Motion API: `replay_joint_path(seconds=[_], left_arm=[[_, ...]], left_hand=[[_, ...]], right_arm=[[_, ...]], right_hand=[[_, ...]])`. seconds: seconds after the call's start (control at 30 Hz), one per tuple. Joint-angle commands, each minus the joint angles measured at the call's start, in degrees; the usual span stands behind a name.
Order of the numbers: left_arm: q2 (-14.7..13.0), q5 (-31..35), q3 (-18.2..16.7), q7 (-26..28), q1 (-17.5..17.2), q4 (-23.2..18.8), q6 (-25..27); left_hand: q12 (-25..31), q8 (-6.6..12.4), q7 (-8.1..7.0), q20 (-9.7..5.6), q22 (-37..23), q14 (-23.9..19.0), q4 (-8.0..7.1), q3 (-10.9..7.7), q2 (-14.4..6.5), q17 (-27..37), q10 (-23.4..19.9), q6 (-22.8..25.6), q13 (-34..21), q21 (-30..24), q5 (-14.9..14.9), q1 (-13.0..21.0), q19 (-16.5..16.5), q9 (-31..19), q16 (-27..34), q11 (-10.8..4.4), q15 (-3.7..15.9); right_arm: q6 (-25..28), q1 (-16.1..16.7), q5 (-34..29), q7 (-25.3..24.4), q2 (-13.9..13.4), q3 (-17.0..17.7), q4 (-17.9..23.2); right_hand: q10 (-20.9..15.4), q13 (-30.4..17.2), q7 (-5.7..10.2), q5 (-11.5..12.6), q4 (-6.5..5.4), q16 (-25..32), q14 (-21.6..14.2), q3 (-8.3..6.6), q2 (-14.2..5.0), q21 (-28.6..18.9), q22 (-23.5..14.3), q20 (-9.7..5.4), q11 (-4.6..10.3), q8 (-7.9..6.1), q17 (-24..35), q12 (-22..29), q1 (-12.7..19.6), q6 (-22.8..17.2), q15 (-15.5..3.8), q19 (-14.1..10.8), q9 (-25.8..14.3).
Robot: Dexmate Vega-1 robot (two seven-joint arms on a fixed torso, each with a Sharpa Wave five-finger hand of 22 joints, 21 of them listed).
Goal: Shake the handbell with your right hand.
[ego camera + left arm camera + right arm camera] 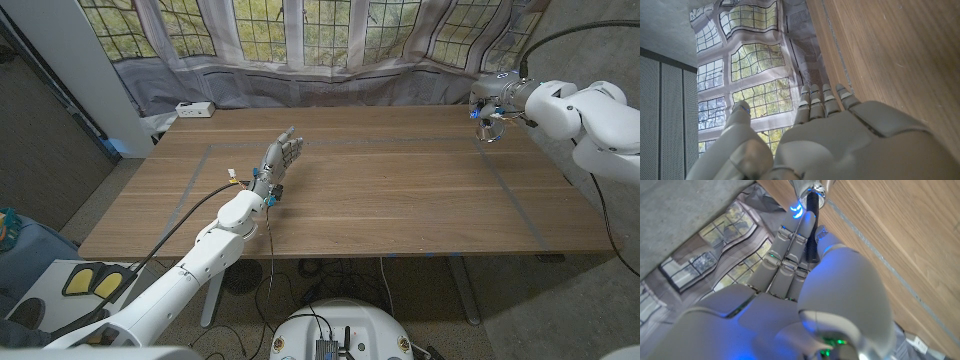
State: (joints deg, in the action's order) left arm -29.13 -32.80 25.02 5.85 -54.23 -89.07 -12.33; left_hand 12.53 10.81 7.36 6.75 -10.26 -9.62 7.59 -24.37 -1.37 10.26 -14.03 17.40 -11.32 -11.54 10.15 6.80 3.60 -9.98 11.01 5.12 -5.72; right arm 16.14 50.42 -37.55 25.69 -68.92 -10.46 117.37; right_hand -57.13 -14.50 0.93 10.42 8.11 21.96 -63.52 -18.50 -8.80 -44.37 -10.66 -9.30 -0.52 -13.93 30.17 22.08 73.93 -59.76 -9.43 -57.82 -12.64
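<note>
My right hand (497, 100) is raised over the table's far right corner and grips the handbell (489, 128), whose silver bell hangs below the fingers, clear of the wood. In the right wrist view the fingers (790, 255) wrap the black handle (812, 227), and the silver bell (809, 186) sits beyond them. My left hand (283, 157) is raised over the table left of centre, fingers straight and apart, holding nothing. The left wrist view shows the palm of the left hand (840, 135) beside the wood.
A white power strip (193, 108) lies at the far left corner of the wooden table (400, 190). A curtain printed with windows (320, 40) hangs behind the table. Thin tape lines mark a rectangle on the tabletop.
</note>
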Motion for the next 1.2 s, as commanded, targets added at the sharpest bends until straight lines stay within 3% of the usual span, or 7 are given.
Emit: replay_joint_path(seconds=[0.03,0.23,0.63,1.2], left_arm=[[0.0,0.2,0.1,0.3,0.1,-0.2,0.3],[-0.1,0.3,0.0,0.5,0.0,-0.5,0.3],[-0.4,0.3,-0.1,0.5,-0.2,-0.9,0.4],[-0.4,0.4,-0.4,1.0,-1.1,-1.4,-0.2]], left_hand=[[-0.2,0.04,0.17,0.07,-0.2,-0.3,0.1,-0.33,0.1,0.1,-0.2,0.5,-0.2,0.1,-0.1,0.4,-0.3,-0.3,-0.2,0.01,0.02],[-0.2,0.04,0.16,0.07,-0.2,-0.4,0.1,-0.33,0.1,0.1,-0.3,0.5,-0.2,0.1,-0.1,0.4,-0.3,-0.3,-0.1,0.14,0.0],[-0.2,0.04,0.21,0.04,-0.2,-0.4,0.1,-0.33,0.0,0.1,-0.2,0.5,-0.2,0.1,-0.1,0.4,-0.3,-0.3,-0.1,0.1,-0.05],[-0.2,-0.01,0.19,0.02,-0.2,-0.5,0.09,-0.33,0.0,0.1,-0.2,0.4,-0.2,0.1,-0.1,0.4,-0.3,-0.3,-0.1,-0.08,-0.04]], right_arm=[[-1.1,0.7,20.0,-4.5,0.8,2.4,-2.2],[-1.6,1.3,25.7,-6.6,0.0,2.0,-1.7],[0.2,-0.2,26.5,-10.5,-2.2,-2.7,-1.4],[0.6,-7.5,24.5,-10.8,-0.4,-9.9,-6.6]], right_hand=[[-1.8,-0.2,-0.33,0.2,0.26,0.0,0.7,-0.43,-0.19,-0.6,-0.1,-0.06,-0.74,-0.07,0.3,0.6,0.3,0.0,-1.03,-0.2,-0.3],[-1.8,-0.2,-0.56,0.2,0.27,0.0,0.7,-0.44,-0.19,-0.8,-0.1,0.02,-0.82,-0.08,0.3,0.5,0.3,0.0,-0.88,-0.2,-0.3],[-1.7,-0.3,-0.72,0.2,0.29,-0.2,0.9,-0.48,-0.2,-1.2,0.0,0.24,-0.78,-0.05,0.3,0.4,0.3,0.1,-0.69,0.2,-0.3],[-1.7,-0.4,-0.77,0.3,0.29,-0.2,0.9,-0.52,-0.25,-1.9,0.0,0.3,-0.95,-0.06,0.5,0.4,0.3,0.1,-0.57,0.4,-0.4]])
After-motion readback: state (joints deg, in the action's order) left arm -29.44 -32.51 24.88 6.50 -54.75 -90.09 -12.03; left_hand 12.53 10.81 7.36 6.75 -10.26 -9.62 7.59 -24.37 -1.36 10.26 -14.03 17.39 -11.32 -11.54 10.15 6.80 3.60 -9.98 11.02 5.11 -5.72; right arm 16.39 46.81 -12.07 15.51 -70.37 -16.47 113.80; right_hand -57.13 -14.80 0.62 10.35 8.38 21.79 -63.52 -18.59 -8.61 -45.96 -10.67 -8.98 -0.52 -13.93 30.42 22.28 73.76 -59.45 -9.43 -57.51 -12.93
